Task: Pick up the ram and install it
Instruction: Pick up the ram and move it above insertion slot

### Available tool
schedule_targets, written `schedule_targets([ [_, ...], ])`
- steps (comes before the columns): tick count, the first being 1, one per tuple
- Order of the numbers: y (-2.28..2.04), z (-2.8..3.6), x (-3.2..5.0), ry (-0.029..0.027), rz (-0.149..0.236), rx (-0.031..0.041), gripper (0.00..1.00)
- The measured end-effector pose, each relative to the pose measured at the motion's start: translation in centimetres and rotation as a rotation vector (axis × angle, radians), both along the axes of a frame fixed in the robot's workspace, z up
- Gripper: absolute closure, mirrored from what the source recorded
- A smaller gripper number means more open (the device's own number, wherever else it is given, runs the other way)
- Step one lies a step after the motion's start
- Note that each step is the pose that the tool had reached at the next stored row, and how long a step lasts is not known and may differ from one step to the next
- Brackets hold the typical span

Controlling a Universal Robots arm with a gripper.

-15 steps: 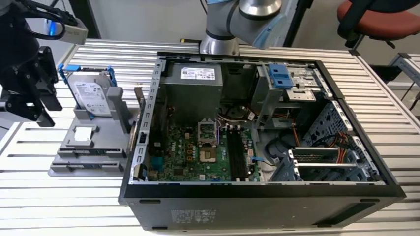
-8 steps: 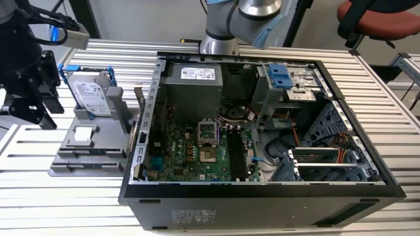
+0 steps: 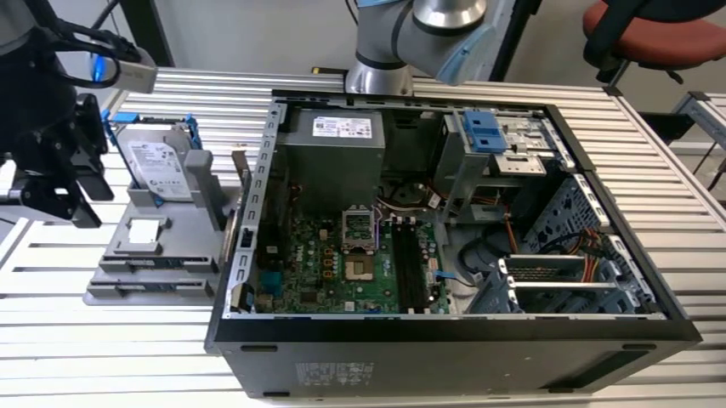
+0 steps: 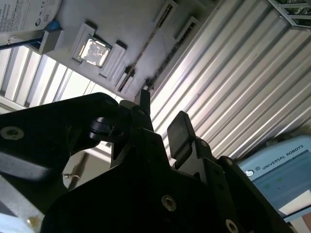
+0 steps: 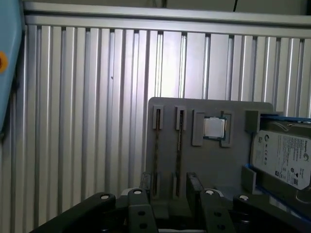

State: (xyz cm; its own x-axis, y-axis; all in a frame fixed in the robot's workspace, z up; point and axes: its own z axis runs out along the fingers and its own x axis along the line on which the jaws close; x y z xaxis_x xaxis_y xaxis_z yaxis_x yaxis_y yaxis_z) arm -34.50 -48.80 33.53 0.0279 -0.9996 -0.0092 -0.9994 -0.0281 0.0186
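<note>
1. Tool (image 4: 163, 109): black, fingers (image 4: 180, 131) spread w/ a clear gap between them, pinching nothing. In the ext. view it hangs at the exterior view's left, beside the grey holder (image 5: 209, 160).
2. Ram (image 5: 179, 145): thin dark stick on edge in one of the holder's two long slots, the slot closer to the square part. Not in the tool. In the first wrist view the slot ends show between the fingers; can't tell if anything touches.
3. Small square silver-topped part (image 5: 214, 128): sits in its own recess of the holder, just beside the ram slot.
4. Hard drive (image 5: 284, 158): silver, in a blue frame, on the same holder beyond the square part.
5. Desk (image 5: 97, 121): ribbed aluminium, carries holder and PC case (image 3: 454, 340).
6. PC case: black, side open, to the exterior view's right of the holder; green motherboard (image 3: 329, 263) lies flat inside.
7. Arm base (image 3: 380, 76): at the desk's far edge, behind the case.
</note>
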Motion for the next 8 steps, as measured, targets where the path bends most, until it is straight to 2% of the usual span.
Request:
schedule_targets([
  [8,0.00,-0.78,0.01,0.0001,-0.003,-0.0001,0.00],
])
